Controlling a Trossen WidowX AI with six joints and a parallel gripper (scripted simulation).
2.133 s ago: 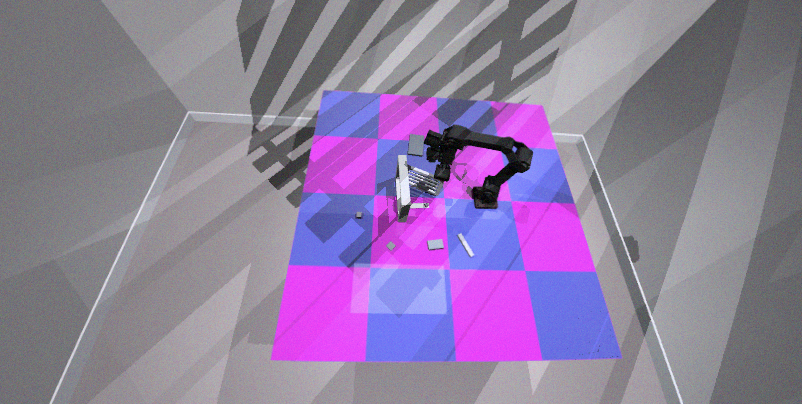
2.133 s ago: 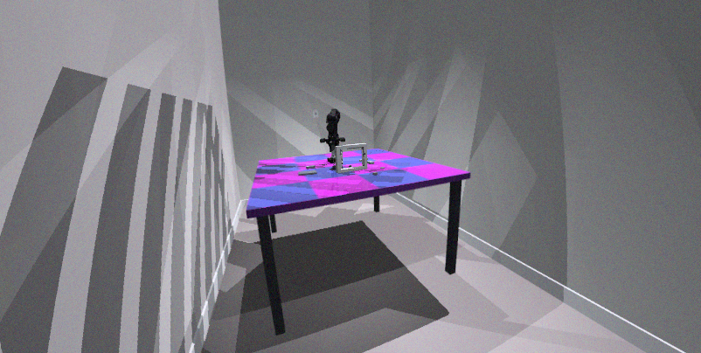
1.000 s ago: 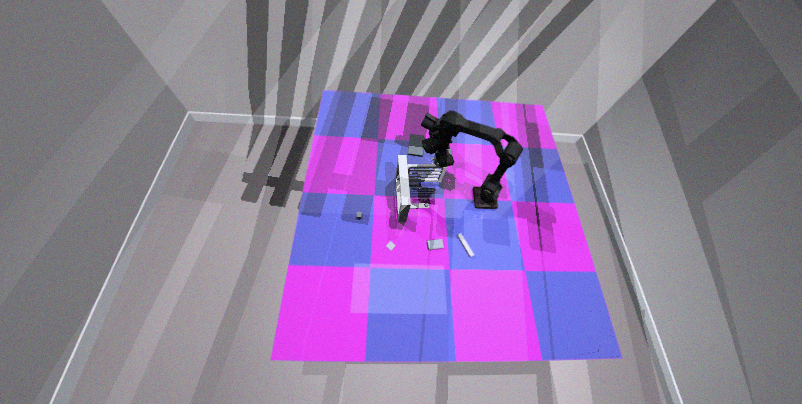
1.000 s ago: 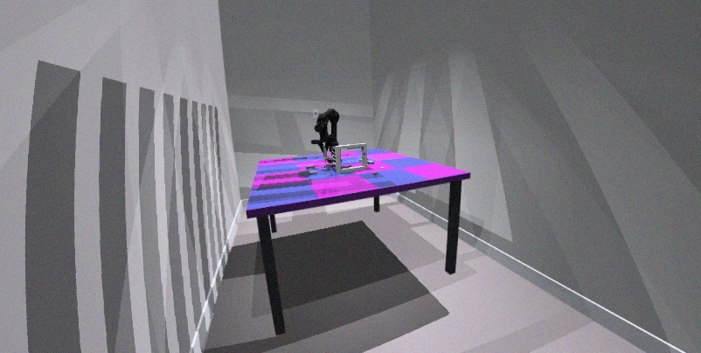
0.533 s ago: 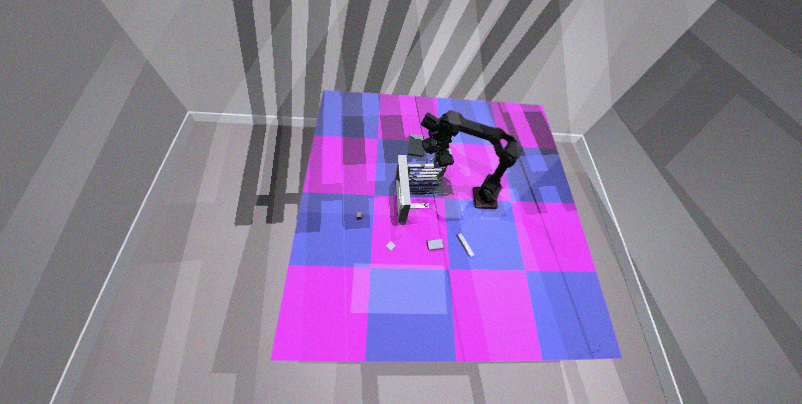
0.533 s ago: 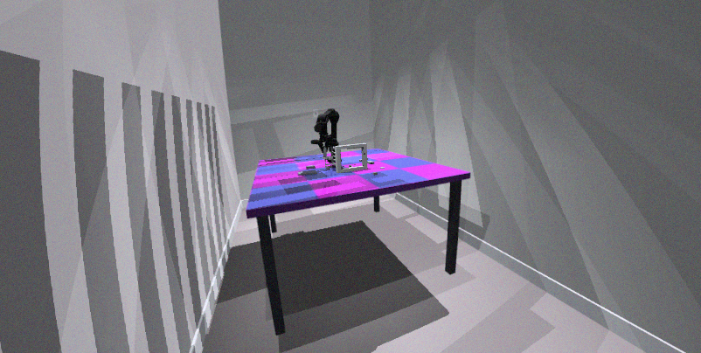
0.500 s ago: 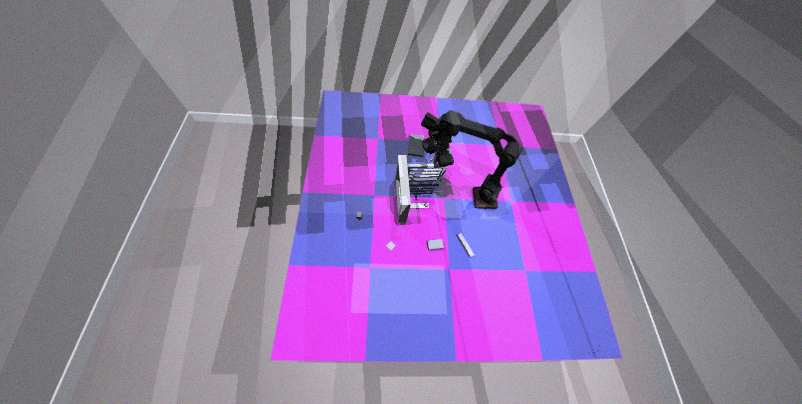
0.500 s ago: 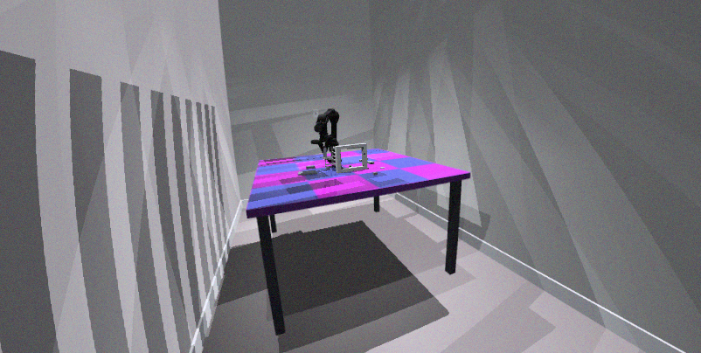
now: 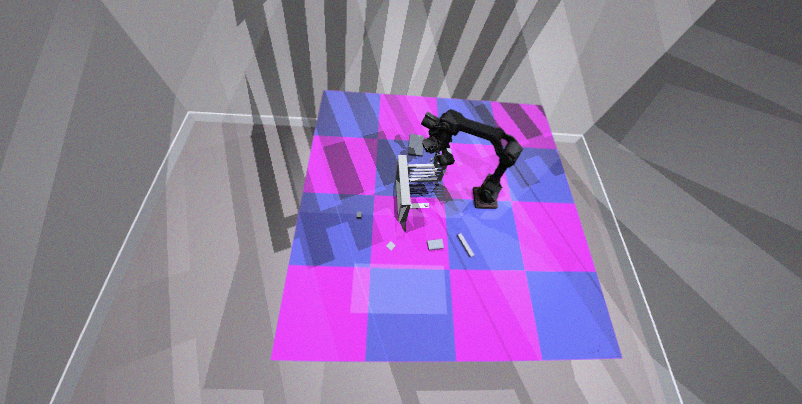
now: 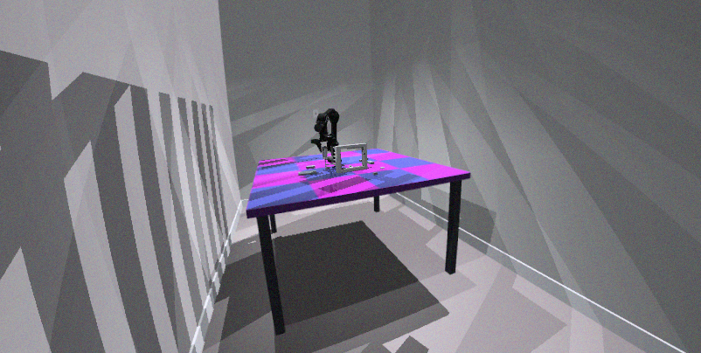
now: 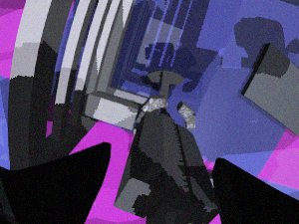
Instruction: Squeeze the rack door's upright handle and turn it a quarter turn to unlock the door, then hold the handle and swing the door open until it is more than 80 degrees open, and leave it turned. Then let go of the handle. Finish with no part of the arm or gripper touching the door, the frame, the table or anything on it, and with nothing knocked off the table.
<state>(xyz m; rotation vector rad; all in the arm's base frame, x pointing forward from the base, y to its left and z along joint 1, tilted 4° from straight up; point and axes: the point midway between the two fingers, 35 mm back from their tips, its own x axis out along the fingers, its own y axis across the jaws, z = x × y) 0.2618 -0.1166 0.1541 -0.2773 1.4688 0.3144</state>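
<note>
The rack's pale frame point(image 9: 403, 190) point(image 10: 337, 160) stands upright on the chequered table point(image 9: 409, 339) point(image 10: 402, 181). The slatted door point(image 9: 424, 172) point(image 11: 90, 49) stands out from the frame on the arm's side, roughly square to it; the exact angle cannot be read. The dark grey upright handle point(image 11: 161, 163) is at the door's free end. My gripper point(image 11: 162, 159) is open, one black finger on each side of the handle, with visible gaps. In the top view the gripper is small and dark beside the door's free end. The handle's exact turn is hard to tell.
A flat grey block point(image 9: 415, 144) point(image 11: 276, 89) lies close beyond the door. A small dark cube point(image 9: 358, 214) lies beyond the frame. A white tile point(image 9: 390, 245), a pale box point(image 9: 435, 244) and a white bar point(image 9: 465, 245) lie nearer the camera.
</note>
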